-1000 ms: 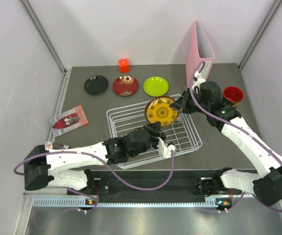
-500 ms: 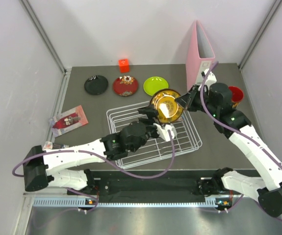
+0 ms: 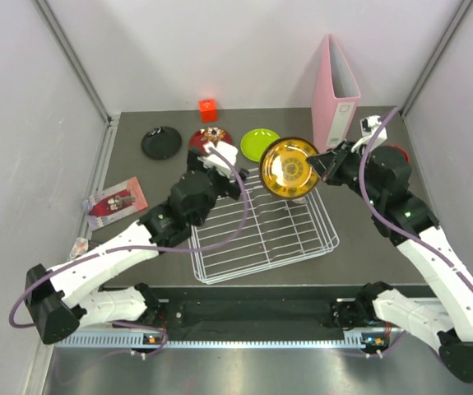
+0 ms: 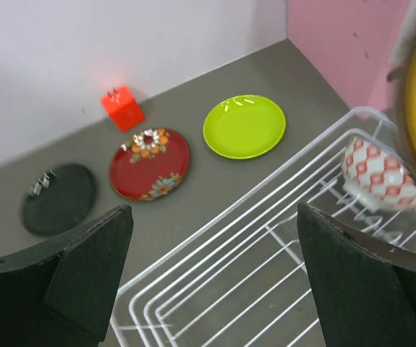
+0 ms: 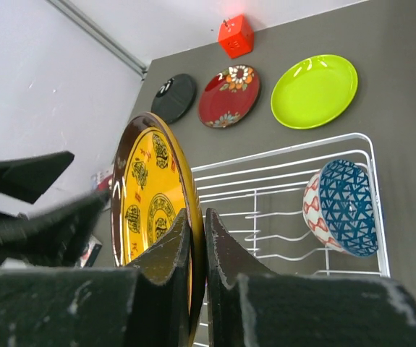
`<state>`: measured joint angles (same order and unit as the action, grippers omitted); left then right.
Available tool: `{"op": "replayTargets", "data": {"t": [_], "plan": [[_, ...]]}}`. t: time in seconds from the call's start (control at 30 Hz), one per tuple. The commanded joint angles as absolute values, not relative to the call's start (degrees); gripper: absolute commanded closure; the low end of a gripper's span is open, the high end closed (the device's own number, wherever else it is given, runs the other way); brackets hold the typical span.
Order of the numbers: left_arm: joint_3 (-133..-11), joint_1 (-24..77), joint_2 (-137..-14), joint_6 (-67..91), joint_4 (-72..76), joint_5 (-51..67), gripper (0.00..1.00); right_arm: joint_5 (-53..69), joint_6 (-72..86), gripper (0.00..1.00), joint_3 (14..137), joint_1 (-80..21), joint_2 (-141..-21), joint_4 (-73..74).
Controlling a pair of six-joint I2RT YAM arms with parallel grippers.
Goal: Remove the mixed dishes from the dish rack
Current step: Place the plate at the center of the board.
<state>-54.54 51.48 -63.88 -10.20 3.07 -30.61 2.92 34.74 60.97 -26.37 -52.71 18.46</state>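
The right gripper (image 5: 197,238) pinches the gold plate (image 3: 288,167) by its rim, holding it tilted above the rack's (image 3: 252,247) far right corner. It looks best to carry the plate clear, tilt it flat and lower it gently onto the bench (image 3: 359,239) beside the green plate (image 3: 261,144). The left gripper (image 4: 213,213) hovers wide open and empty.

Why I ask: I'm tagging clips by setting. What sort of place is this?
Likely a robotics lab cell: plain white panel walls enclose a dark grey tabletop holding a white wire dish rack, with two white robot arms at its near edge.

Bare table (image 3: 298,123) between lime green plate (image 3: 261,144) and pink binder (image 3: 335,90); bowl (image 4: 378,177) occupies rack (image 3: 261,239) corner.
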Motion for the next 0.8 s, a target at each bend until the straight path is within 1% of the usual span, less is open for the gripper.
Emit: {"op": "replayTargets", "data": {"t": [0.0, 0.03, 0.07, 0.1, 0.13, 0.2, 0.27, 0.37, 0.47, 0.57, 0.67, 0.77], "plan": [[-59.9, 41.6, -62.8, 20.9, -5.7, -21.1, 0.01, 1.8, 35.6, 1.00, 62.4, -26.1, -52.2, 14.6], [-59.9, 39.1, -62.8, 25.1, -5.7, -11.3, 0.01, 2.2, 35.7, 1.00, 62.1, -26.1, -52.4, 14.0], [-59.0, 34.7, -63.0, 29.0, -4.7, -5.2, 0.01, 2.4, 35.9, 1.00, 61.5, -26.1, -52.5, 13.5], [-58.2, 32.8, -63.5, 36.8, -1.7, -0.7, 0.01, 2.5, 36.0, 1.00, 60.7, -26.1, -52.6, 13.0], [-57.4, 31.4, -64.1, 40.7, -0.5, 7.9, 0.01, 2.5, 36.1, 1.00, 60.4, -26.2, -52.8, 12.3], [-54.9, 28.6, -66.2, 50.3, 6.6, 13.9, 0.01, 2.6, 36.1, 1.00, 59.7, -26.1, -53.4, 11.9], [-53.4, 27.9, -68.1, 54.6, 10.2, 20.9, 0.01, 2.8, 35.9, 1.00, 59.3, -26.0, -53.8, 10.7], [-51.7, 27.9, -71.5, 60.9, 18.9, 28.2, 0.01, 3.3, 35.8, 1.00, 59.1, -26.0, -55.2, 9.8], [-50.5, 27.9, -73.6, 65.8, 25.3, 31.4, 0.01, 3.9, 35.7, 1.00, 59.5, -26.1, -57.0, 9.3], [-50.5, 27.9, -75.0, 67.6, 27.8, 32.9, 0.01, 4.6, 36.0, 1.00, 59.5, -26.0, -58.4, 8.3], [-50.6, 28.0, -75.9, 68.3, 29.1, 34.5, 0.03, 5.6, 36.3, 1.00, 59.7, -26.0, -59.8, 7.2], [-50.4, 28.0, -76.5, 68.2, 30.3, 35.5, 0.16, 7.2, 36.7, 1.00, 59.8, -26.0, -61.4, 6.5]]}}
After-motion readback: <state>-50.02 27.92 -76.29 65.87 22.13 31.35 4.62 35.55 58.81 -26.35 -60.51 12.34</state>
